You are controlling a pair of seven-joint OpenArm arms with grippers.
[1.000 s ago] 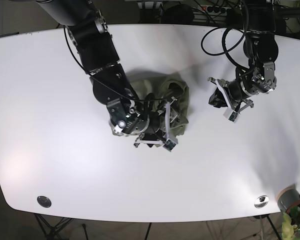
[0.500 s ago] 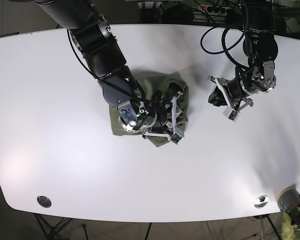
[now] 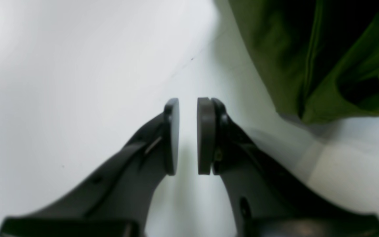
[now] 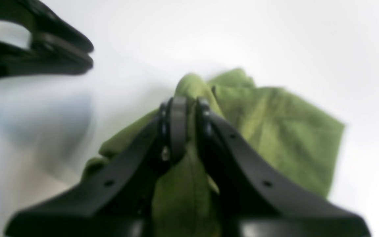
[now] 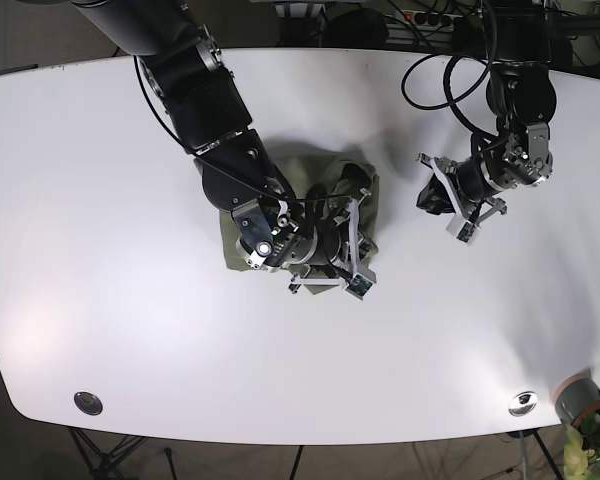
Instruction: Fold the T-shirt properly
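One green T-shirt (image 5: 352, 205) (crumpled), two grippers: left gripper (image 5: 432, 197), right gripper (image 5: 332, 262); one table (image 5: 100, 200).

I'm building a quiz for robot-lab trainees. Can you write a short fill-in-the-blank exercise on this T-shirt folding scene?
1. The T-shirt is ____ in colour.
2. The ____ gripper has its jaws shut on the T-shirt.
3. The left gripper holds ____ between its jaws.
4. The table is ____ in colour.

Missing words: green; right; nothing; white
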